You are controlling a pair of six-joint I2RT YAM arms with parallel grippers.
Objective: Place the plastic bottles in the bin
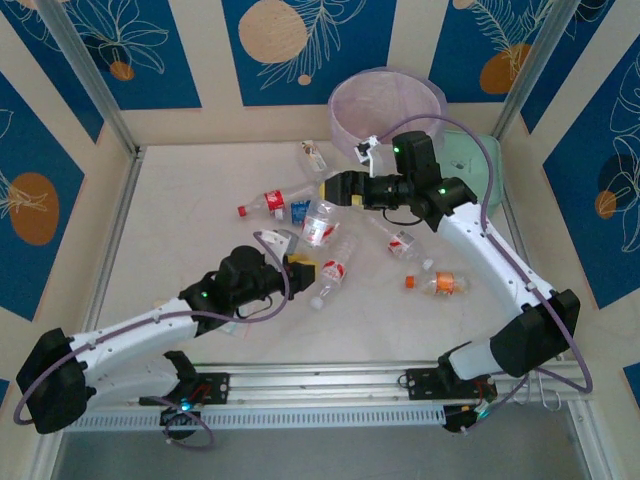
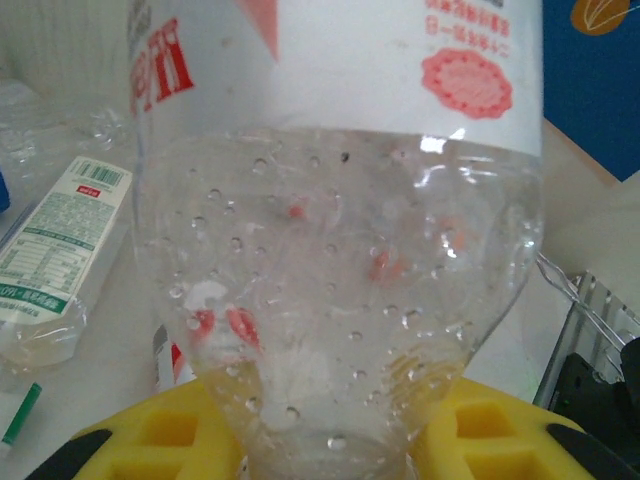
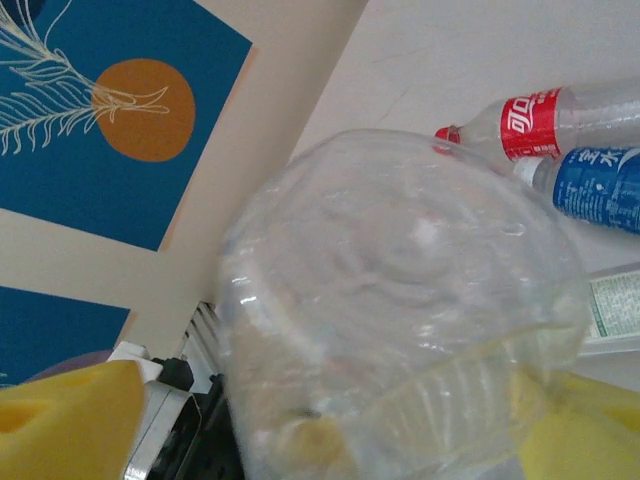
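Your left gripper (image 1: 300,268): fingers (image 2: 170,430) clamped on a white-labelled bottle (image 2: 340,300), well above the tabletop (image 1: 180,230). Your right gripper (image 1: 337,188): fingers closing on a clear bottle (image 3: 400,300), near the bin (image 1: 385,110). Lying between the 2 grippers: red-label bottle (image 1: 270,203), blue-label bottle (image 1: 298,208). Mint-green case (image 1: 470,155) sits behind your right arm.

You see the bin (image 1: 345,125) lined pale pink, a red-labelled bottle (image 3: 530,122), a blue-labelled bottle (image 3: 600,188), and blue wall panels (image 1: 60,40) patterned with orange discs and white leaf outlines.
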